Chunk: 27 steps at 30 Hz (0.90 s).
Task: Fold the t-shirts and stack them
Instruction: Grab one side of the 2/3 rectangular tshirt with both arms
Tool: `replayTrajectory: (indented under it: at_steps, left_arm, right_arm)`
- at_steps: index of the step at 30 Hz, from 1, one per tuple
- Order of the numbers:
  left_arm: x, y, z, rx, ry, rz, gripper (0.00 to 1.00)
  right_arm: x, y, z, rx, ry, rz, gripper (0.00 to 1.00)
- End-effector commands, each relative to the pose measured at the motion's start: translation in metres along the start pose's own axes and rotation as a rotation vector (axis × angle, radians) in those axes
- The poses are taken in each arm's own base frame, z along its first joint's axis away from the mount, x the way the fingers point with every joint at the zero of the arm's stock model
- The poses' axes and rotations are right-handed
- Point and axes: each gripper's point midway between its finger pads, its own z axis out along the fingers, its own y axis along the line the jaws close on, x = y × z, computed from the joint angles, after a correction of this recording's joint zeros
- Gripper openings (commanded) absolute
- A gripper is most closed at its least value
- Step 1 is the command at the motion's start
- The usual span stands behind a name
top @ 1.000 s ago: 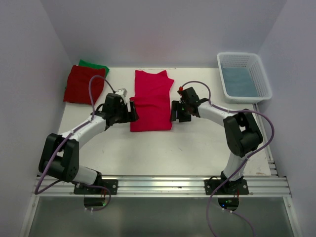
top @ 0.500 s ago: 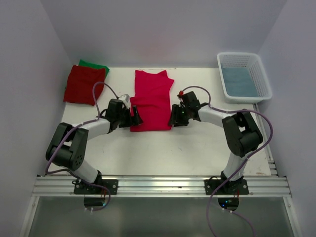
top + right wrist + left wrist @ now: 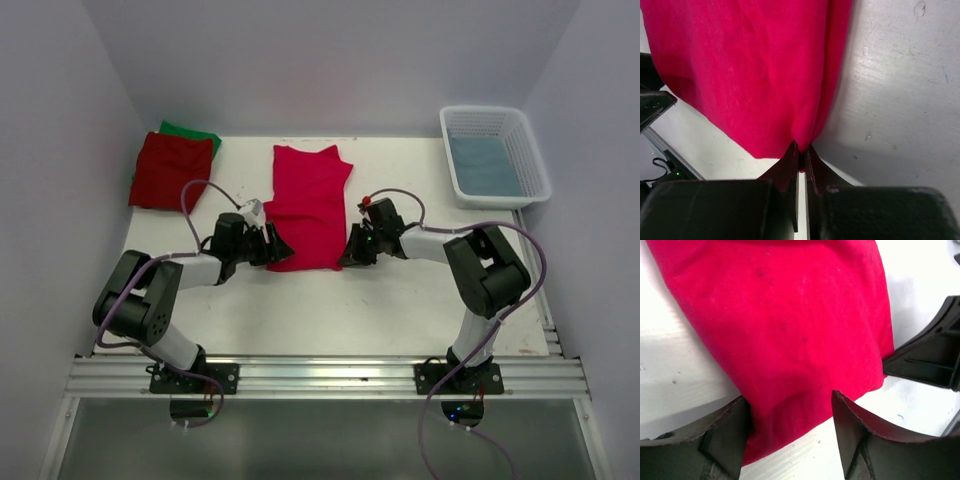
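The folded crimson-pink t-shirt (image 3: 308, 205) lies mid-way across the counter (image 3: 400, 300). The right pincer (image 3: 801, 150) pinches its near right corner. The left pincer (image 3: 790, 412) is spread, its 2 fingers straddling the near left corner.

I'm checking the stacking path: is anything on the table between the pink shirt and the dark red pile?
Nothing visible lies on the table between the crimson-pink t-shirt and the dark red t-shirt. Only the left arm's purple cable loops in that gap.
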Motion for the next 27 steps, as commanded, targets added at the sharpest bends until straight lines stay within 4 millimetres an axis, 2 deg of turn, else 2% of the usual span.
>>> replayTrajectory:
  at_steps: [1, 4, 5, 7, 8, 9, 10, 11, 13, 14, 16, 17, 19, 23, 27]
  left_arm:
    - [0.065, 0.022, -0.01, -0.037, 0.178, -0.106, 0.67]
    - [0.076, 0.019, -0.014, -0.003, 0.195, -0.114, 0.49]
    - [0.08, 0.017, -0.017, 0.01, 0.202, -0.118, 0.35]
    - [0.087, 0.017, -0.022, 0.013, 0.214, -0.124, 0.24]
    - [0.084, 0.014, -0.025, 0.019, 0.202, -0.115, 0.15]
    - [0.087, 0.015, -0.029, 0.007, 0.213, -0.119, 0.12]
    - [0.089, 0.016, -0.032, 0.002, 0.217, -0.118, 0.1]
    - [0.09, 0.014, -0.04, -0.001, 0.215, -0.116, 0.07]
    - [0.095, 0.011, -0.049, 0.0, 0.221, -0.122, 0.06]
    - [0.093, 0.006, -0.058, 0.008, 0.21, -0.123, 0.05]
    - [0.096, 0.0, -0.069, 0.014, 0.21, -0.134, 0.03]
    - [0.1, -0.004, -0.08, 0.014, 0.217, -0.145, 0.02]
    - [0.104, -0.009, -0.092, 0.012, 0.216, -0.147, 0.01]
    - [0.108, -0.027, -0.128, 0.021, 0.194, -0.171, 0.0]
    - [0.09, -0.05, -0.158, 0.044, 0.127, -0.175, 0.0]
  right_arm:
    - [0.02, -0.011, 0.006, 0.021, 0.048, 0.028, 0.02]
    - [0.023, -0.008, 0.002, 0.019, 0.046, 0.018, 0.0]
    - [0.025, -0.008, 0.001, 0.022, 0.046, 0.007, 0.0]
    - [0.029, -0.008, -0.005, 0.026, 0.045, 0.002, 0.0]
    - [0.032, -0.008, -0.008, 0.026, 0.047, -0.009, 0.0]
    - [0.035, -0.008, -0.012, 0.033, 0.052, -0.013, 0.0]
    - [0.041, -0.011, -0.015, 0.042, 0.061, -0.018, 0.0]
    - [0.042, -0.005, -0.023, 0.032, 0.048, -0.043, 0.0]
    - [0.055, -0.012, -0.031, 0.054, 0.064, -0.048, 0.0]
    - [0.055, -0.004, -0.04, 0.034, 0.047, -0.07, 0.0]
    - [0.069, -0.006, -0.049, 0.045, 0.064, -0.08, 0.0]
    - [0.072, 0.002, -0.057, 0.028, 0.056, -0.104, 0.0]
    - [0.084, 0.002, -0.066, 0.037, 0.069, -0.117, 0.0]
    - [0.102, 0.017, -0.088, 0.007, 0.072, -0.165, 0.0]
    - [0.113, 0.031, -0.112, -0.022, 0.072, -0.196, 0.0]
